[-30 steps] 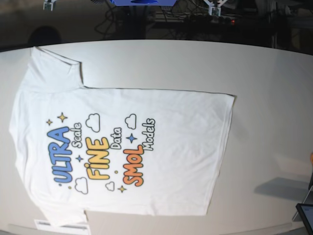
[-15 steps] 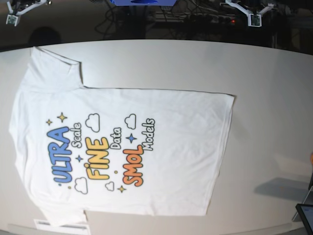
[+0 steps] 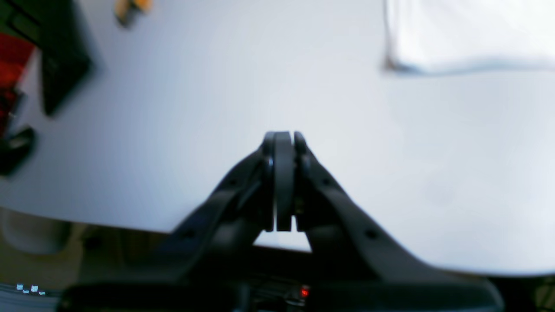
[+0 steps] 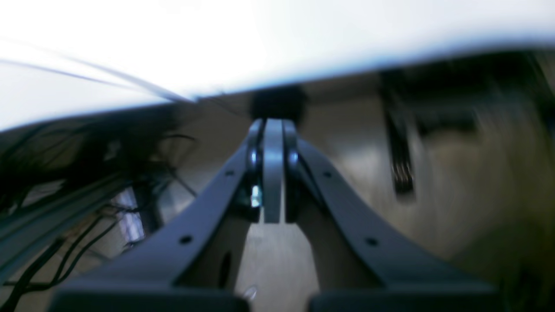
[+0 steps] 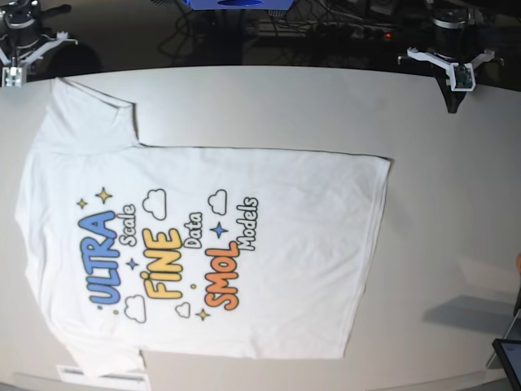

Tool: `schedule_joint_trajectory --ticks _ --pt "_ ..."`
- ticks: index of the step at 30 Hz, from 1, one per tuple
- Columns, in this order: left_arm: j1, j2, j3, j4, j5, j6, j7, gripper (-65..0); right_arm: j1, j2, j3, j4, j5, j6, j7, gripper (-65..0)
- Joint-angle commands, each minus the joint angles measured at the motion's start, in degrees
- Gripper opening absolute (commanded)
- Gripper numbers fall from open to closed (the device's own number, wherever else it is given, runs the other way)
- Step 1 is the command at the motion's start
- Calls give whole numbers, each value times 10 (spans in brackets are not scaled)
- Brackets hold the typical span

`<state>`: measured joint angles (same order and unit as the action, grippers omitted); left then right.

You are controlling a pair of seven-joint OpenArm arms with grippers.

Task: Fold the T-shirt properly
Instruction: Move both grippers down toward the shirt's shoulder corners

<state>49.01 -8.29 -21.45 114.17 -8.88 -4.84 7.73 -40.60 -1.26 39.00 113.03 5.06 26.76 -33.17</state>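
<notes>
The T-shirt (image 5: 203,244) lies spread flat on the white bench (image 5: 440,212), print side up, covering most of its left half in the base view; one sleeve reaches toward the far left corner and the hem faces the bare right part. The left gripper (image 3: 284,138) hangs above the bench's far edge near the right corner, fingers (image 3: 299,151) pressed together on nothing, well apart from the shirt's hem corner. The right gripper (image 4: 273,125) is at the far left corner, fingers together and empty too.

bare table (image 5: 440,187) right of t-shirt (image 5: 269,252) hem (open passage)
</notes>
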Motion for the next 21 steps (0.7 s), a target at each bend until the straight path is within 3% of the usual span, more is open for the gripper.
schedule_joint_trajectory --ticks 1,4,6,9,12,17,21 --pt "0 -2 -2 10 0 -19 -2 -650 7 2 11 9 3 33 3 -650" --pt "-17 1 -2 7 0 -77 1 -650 60 -4 58 9 3 130 -49 -627" --pt "-19 2 -2 6 -1 -102 1 -650 101 -5 99 9 3 132 -101 -614" --pt "-35 2 -2 4 -1 -102 1 -650 155 -8 158 8 3 132 -166 -611" --pt "-44 2 -2 4 -1 -102 1 -650 184 -2 177 8 2 132 -201 -601" --pt "-60 1 0 0 -1 -102 35 -650 188 8 158 9 9 132 -222 -451" --pt "-82 1 -2 -13 -1 -102 80 -650 177 9 138 9 51 132 -223 -332"
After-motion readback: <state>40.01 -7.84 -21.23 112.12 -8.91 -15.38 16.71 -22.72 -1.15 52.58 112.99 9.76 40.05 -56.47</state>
